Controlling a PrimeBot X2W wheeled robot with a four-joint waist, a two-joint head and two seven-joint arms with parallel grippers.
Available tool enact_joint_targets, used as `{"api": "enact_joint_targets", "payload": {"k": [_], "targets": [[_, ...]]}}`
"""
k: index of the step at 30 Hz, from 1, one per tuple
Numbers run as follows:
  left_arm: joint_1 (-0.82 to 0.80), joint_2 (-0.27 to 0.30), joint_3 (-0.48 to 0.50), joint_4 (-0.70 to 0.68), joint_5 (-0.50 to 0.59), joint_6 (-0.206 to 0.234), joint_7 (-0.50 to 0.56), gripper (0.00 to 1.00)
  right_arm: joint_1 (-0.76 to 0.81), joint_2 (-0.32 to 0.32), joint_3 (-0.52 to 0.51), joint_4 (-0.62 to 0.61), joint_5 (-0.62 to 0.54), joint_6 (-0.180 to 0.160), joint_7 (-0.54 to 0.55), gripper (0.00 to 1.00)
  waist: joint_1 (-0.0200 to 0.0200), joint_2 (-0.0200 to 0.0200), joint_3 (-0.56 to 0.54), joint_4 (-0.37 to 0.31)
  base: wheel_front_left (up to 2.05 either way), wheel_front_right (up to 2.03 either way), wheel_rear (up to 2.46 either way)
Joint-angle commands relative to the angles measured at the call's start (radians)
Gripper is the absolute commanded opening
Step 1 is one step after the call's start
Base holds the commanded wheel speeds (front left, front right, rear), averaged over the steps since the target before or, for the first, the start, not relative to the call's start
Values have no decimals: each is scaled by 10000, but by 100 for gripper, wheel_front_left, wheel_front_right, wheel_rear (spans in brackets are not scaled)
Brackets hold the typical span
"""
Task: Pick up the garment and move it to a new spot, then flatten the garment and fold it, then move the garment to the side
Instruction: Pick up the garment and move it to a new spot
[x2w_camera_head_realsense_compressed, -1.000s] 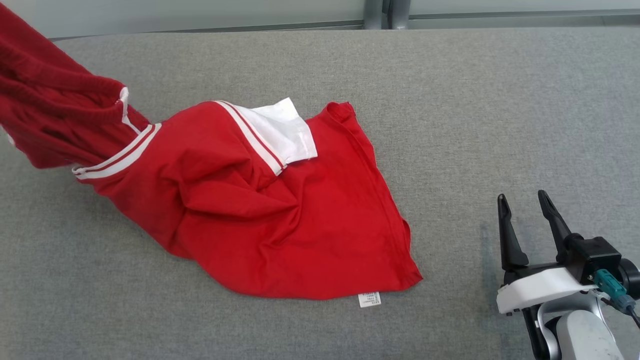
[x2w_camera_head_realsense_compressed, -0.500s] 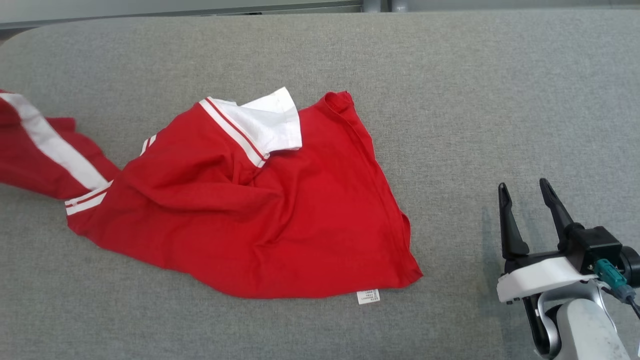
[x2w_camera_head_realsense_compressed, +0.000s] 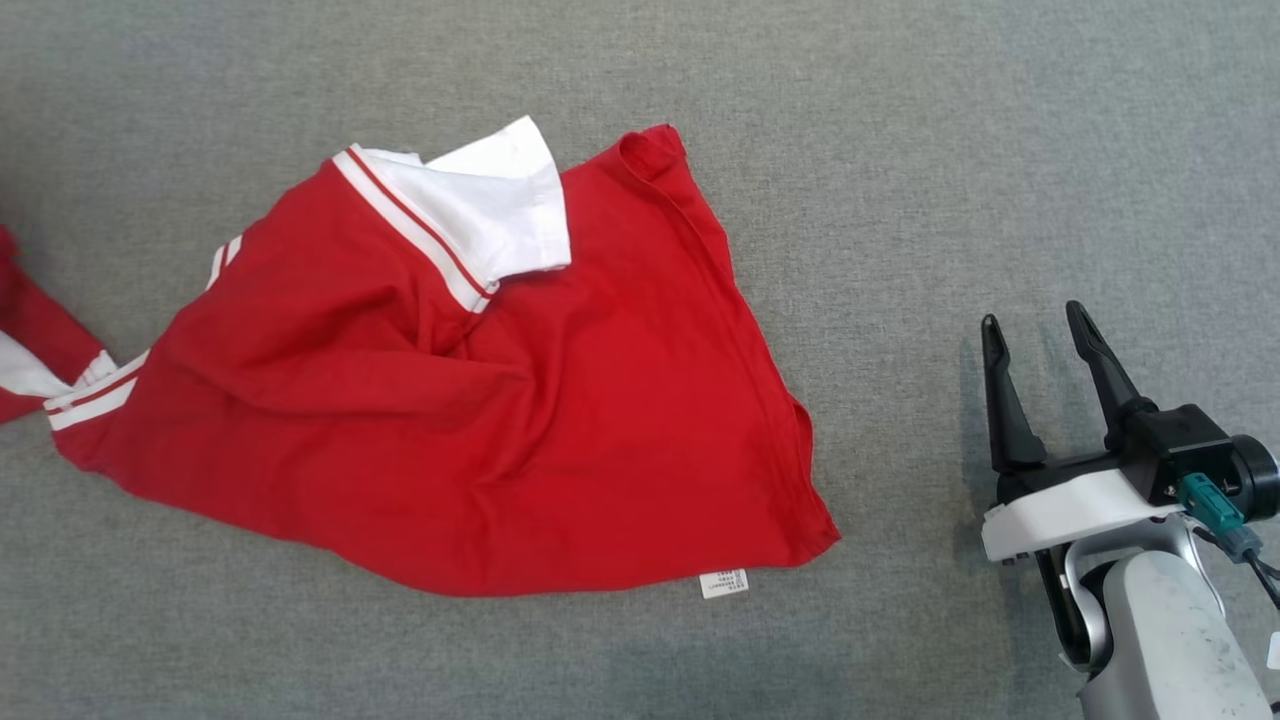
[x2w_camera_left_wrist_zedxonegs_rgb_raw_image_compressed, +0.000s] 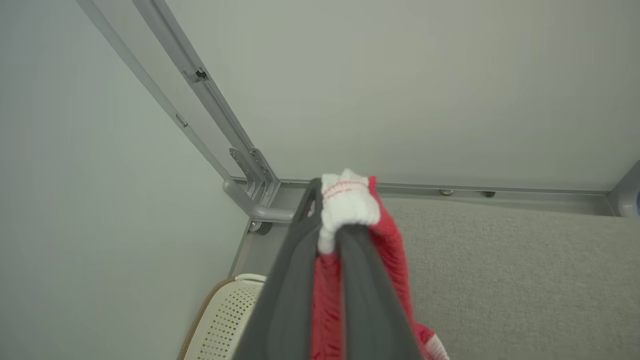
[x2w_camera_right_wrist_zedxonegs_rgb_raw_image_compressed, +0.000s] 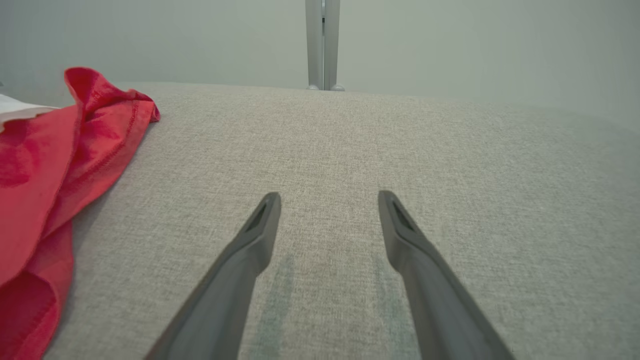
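Note:
The garment is a red shirt with white stripes and a white panel, lying crumpled across the left and middle of the grey surface in the head view; a small white label pokes out at its near hem. One end trails off past the left edge. In the left wrist view my left gripper is shut on a bunched red and white part of the garment, held up off the surface. My right gripper stands open to the right of the garment, apart from it; the right wrist view shows the garment's hem at its left.
The grey fabric surface spreads in every direction. In the left wrist view a cream perforated basket sits below the surface's corner, by a grey metal frame and pale walls. A metal post rises beyond the far edge.
The head camera has tilted down. The lifted left part of the garment has been lowered somewhat and drawn out to the left, still held up, while the shirt's main body lies much as before. The right gripper stays open.

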Motion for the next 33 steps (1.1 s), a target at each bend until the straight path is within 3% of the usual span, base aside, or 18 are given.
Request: {"api": "enact_joint_targets", "payload": {"k": [1, 10, 11, 13, 14, 18, 23, 28, 33], "targets": [[331, -270, -81, 583, -141, -84, -109, 0, -164, -42, 73, 5, -81, 1, -31, 100, 0, 68, 253, -233, 0, 0, 0], [989, -1066, -154, 2363, -559, -234, -551, 0, -220, -150, 60, -56, -130, 1, -31, 100, 0, 68, 398, -303, 0, 0, 0], [1039, -1160, -139, 2521, -627, -239, -648, 8, -245, -157, 83, -62, -150, 1, -31, 100, 0, 68, 408, -295, 0, 0, 0], [1078, -1304, -72, 2825, -736, -332, -841, 54, -301, -183, 85, -35, -147, 1, -31, 100, 0, 68, 399, -264, 0, 0, 0], [1083, -1380, -92, 2915, -726, -337, -940, 100, -311, -188, 69, -27, -155, 1, -31, 100, 0, 68, 368, -223, 0, 0, 0], [1005, -1775, 53, 3345, -1231, -745, -806, 100, -92, -177, 28, 53, -144, 1, -31, 100, 0, 68, 47, 52, 0, 0, 0], [1246, -1493, -83, 3181, -1149, -898, -613, 100, 119, -132, 105, 118, -104, 1, -31, 100, 0, 68, -404, 246, 0, 0, 0], [1824, -1536, -79, 2068, -1452, -1154, -567, 100, 414, -75, 51, 136, -84, 1, -33, 100, 0, 68, -880, 408, 0, 0, 0], [3027, -2006, -176, 350, -1888, -996, -345, 100, 637, -19, 67, 145, -73, 1, -33, 100, 0, 68, -1157, 465, 0, 0, 0]]}}
